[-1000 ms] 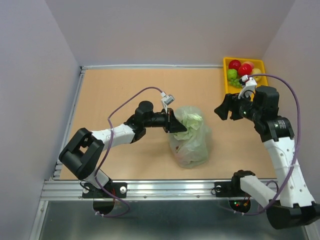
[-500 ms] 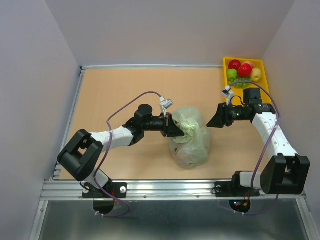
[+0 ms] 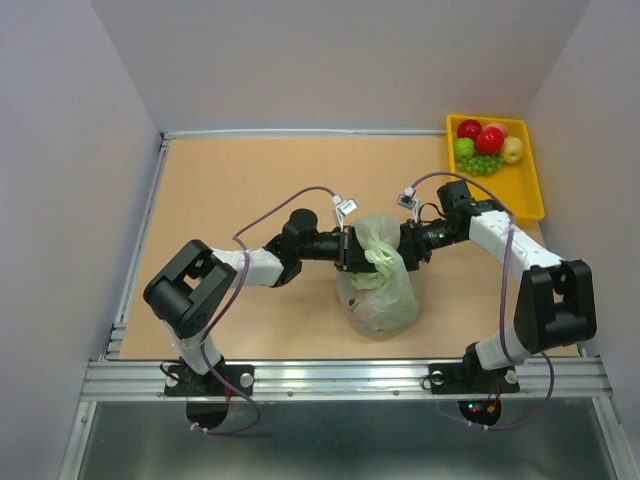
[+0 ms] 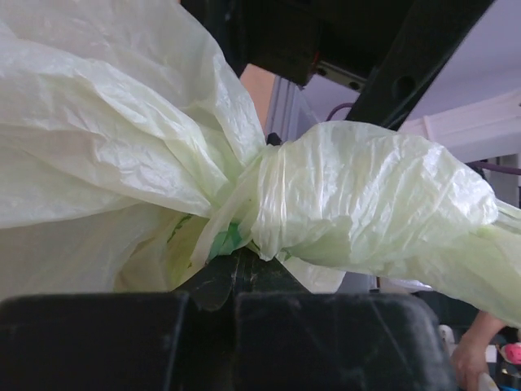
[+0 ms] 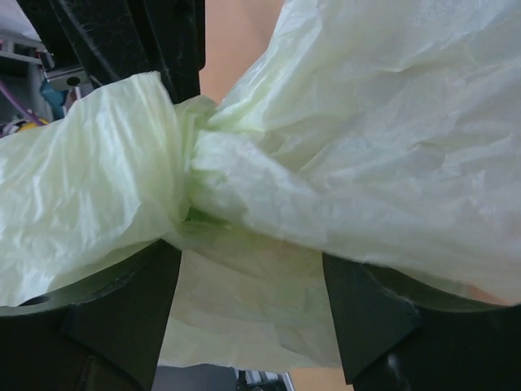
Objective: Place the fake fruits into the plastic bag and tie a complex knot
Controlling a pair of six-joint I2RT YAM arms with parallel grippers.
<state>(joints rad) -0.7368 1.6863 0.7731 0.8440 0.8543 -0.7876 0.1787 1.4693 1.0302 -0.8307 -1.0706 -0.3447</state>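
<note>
Brings the right pincer (image 3: 406, 247) across from beside the yellow tray (image 3: 522, 186) to the plastic bag (image 3: 386, 295) at the middle of the table (image 3: 230, 180), spread wide around its twisted neck. Keeps the left pincer (image 3: 352, 250) pinching that neck. Points to knotting under way, though fake fruits (image 3: 488, 141) sit in the tray.

Sitting on the table (image 3: 230, 180) around its middle, toward the near edge: the plastic bag (image 3: 380, 290). Pressing against the bag's gathered top from the left: the left gripper (image 3: 352, 250). Meeting it from the right, with the twisted neck lying between its spread fingers (image 5: 106, 318): the right gripper (image 3: 405, 247). Lying in the tray (image 3: 530, 185) at the far right corner, well apart from the bag: the fake fruits (image 3: 485, 143).
</note>
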